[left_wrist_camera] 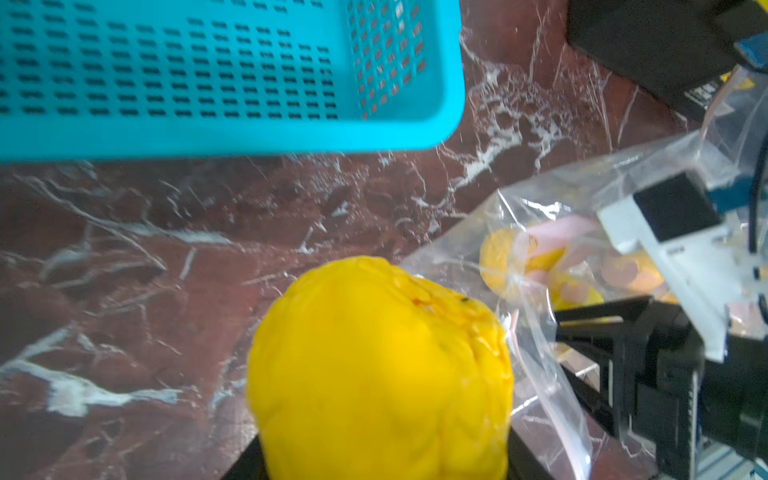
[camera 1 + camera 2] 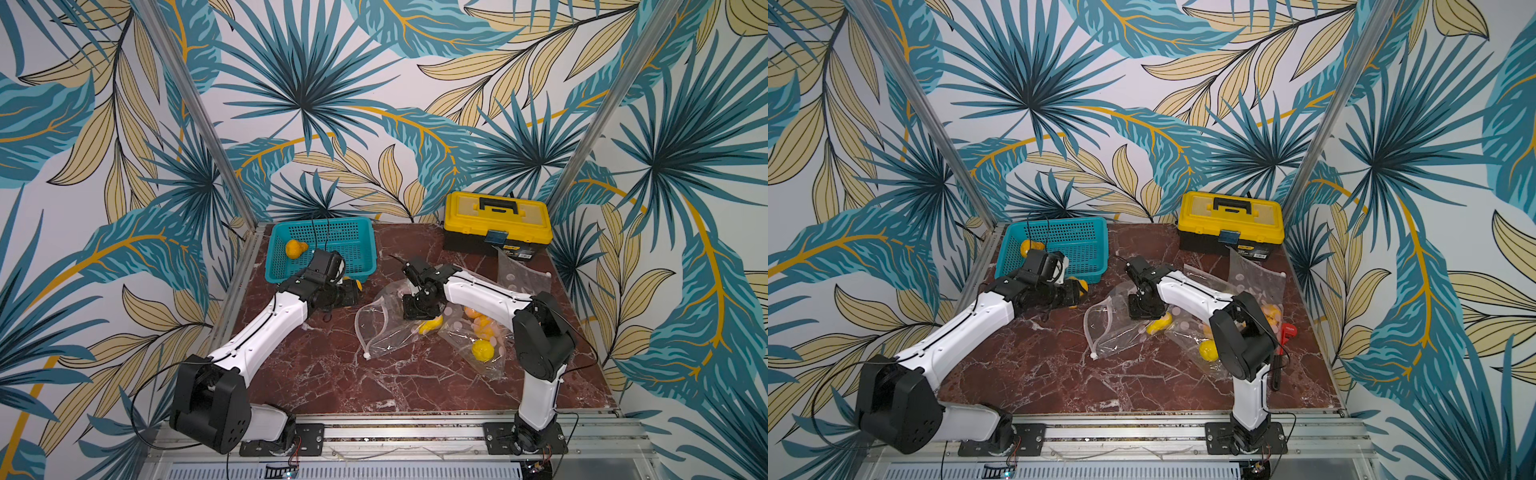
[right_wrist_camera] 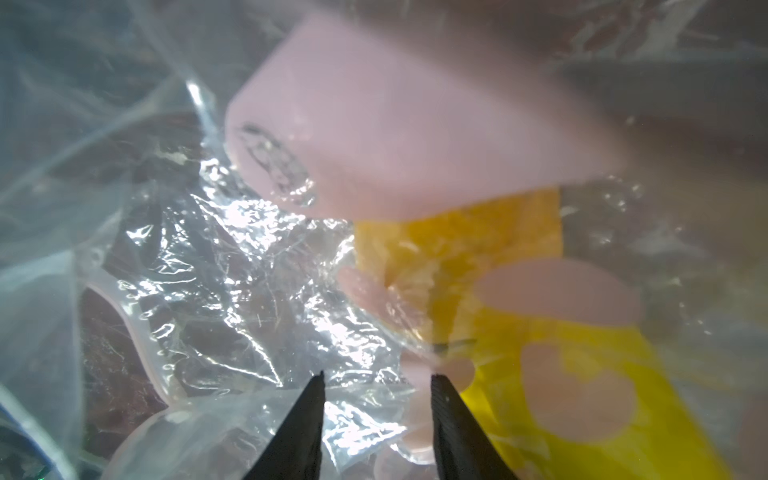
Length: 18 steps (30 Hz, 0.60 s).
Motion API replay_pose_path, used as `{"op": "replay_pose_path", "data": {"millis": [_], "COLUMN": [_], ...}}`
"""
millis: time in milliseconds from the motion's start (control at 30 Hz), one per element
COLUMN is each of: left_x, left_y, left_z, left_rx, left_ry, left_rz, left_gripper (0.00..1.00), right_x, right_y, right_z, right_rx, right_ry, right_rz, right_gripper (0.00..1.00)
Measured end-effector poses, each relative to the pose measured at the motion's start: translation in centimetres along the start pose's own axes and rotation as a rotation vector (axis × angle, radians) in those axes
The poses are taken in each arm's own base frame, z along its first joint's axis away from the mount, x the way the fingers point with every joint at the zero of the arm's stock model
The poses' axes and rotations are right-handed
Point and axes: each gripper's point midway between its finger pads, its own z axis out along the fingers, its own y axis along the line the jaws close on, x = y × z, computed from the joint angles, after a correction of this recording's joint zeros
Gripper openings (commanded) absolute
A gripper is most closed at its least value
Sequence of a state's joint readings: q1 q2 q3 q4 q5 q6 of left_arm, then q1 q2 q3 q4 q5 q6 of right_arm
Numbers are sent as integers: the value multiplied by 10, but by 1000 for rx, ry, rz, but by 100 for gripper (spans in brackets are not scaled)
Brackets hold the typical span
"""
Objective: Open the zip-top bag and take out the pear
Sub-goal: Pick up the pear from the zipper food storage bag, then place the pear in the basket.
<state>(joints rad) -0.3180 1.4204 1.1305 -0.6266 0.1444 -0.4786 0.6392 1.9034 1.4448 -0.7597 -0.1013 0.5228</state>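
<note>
While the right tool [image 2: 417, 309] bears down on the bag, the left tool [image 2: 348, 291] has the pear.

**Item 1, pear** [image 1: 378, 365]. Yellow, lumpy, clamped between the jaws of the left tool. It is clear of the bag, at about 10 o'clock on the desk [image 2: 332, 374], just beside the basket's near corner.

**Item 2, zip-top bag** [image 2: 376, 328]. Clear film, mouth gaping toward 8 o'clock, lying near the desk's middle. The right tool [image 3: 376, 376] stands on it with jaws parted and crumpled film showing in the gap. Whether any film is pinched cannot be told. A yellow fruit shape [image 2: 432, 325] lies beside the tool.

**Item 3, basket** [image 2: 272, 253]. Teal, at 11 o'clock, holding a second pear [image 2: 296, 249].

**Item 4, other stock.** A second bag [image 2: 482, 349] with yellow fruit lies at 4 o'clock, a third bag [image 2: 521, 270] at 2 o'clock, and a toolbox [image 2: 496, 222] at 1 o'clock.

**Step in hand (judged).** The bag is open and the pear is out, so the take-out looks all but complete.

**Next move (judged).** Lift the pear above the basket rim, carry it toward 11 o'clock and let go once it is over the mesh. The second pear needs room.
</note>
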Motion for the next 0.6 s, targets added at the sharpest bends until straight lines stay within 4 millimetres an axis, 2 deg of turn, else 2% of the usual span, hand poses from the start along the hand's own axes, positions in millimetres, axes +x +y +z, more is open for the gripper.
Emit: {"op": "replay_pose_path", "data": {"millis": [133,233,333,433,600], "left_x": [-59,-92,-119,-138,-153], "left_y": [21,40,61,83,121], "left_z": [10,25,48,76,126], "left_rx": [-55,-93,-126,-155,-214], "left_ry": [-71,-90,-88,-75,-40], "left_rz": [-2,-5,-3,-9,-17], "left_gripper": [49,49,49,49,50], "right_x": [-5,-8,-10,-12,-13], "right_y": [4,5,7,8,8], "right_z": [-12,-22,-31,-39,-46], "right_rx": [-13,-21,-27,-29,-27], "right_ry": [-24,-44,-59,-71,-81], "right_rz": [-3,-3,-4,-4,-1], "right_gripper": [50,52,54,54,54]}}
